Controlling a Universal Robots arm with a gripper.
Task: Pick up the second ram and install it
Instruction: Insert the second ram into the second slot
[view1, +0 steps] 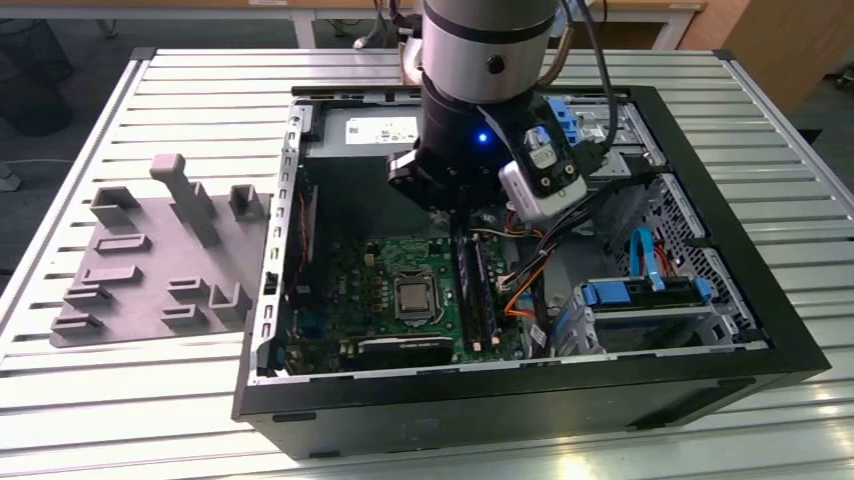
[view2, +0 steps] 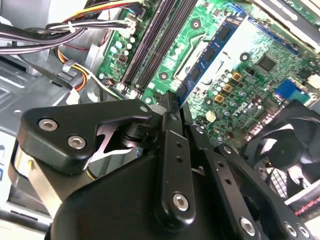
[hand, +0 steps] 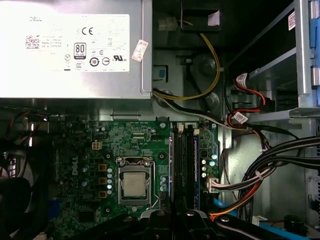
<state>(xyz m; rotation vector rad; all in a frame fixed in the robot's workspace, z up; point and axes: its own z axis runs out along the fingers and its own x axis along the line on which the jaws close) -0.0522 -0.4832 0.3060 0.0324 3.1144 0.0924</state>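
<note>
The arm hangs over the open computer case (view1: 747, 345), its pincer (view2: 172, 102) down inside, just above the motherboard (view1: 387, 275). In the second wrist view the black fingers (view2: 170, 150) sit pressed close together with almost no gap. Right at their tips a slim bluish-green board with dark chips, the second ram (view2: 207, 52), runs away from the pincer across the green board, standing on edge, parallel to the long black memory slots (view2: 155, 42) just beside it. Whether the fingertips actually pinch the stick's near end, I cannot tell.

In the first wrist view the slots (hand: 182, 160) run as dark, narrow channels beside the square, shiny metal processor (hand: 134, 184). The grey metal power supply (hand: 75, 47) lies beyond the motherboard's far edge. Bundled cables (hand: 270, 160), black, orange and yellow, crowd one side of the slots, so room there is tight; the processor side is flatter and more open.

In the exterior view, grey plastic holder blocks (view1: 154, 265) stand on the ribbed metal surface (view1: 147, 400), at the exterior view's left, right beside the case.
</note>
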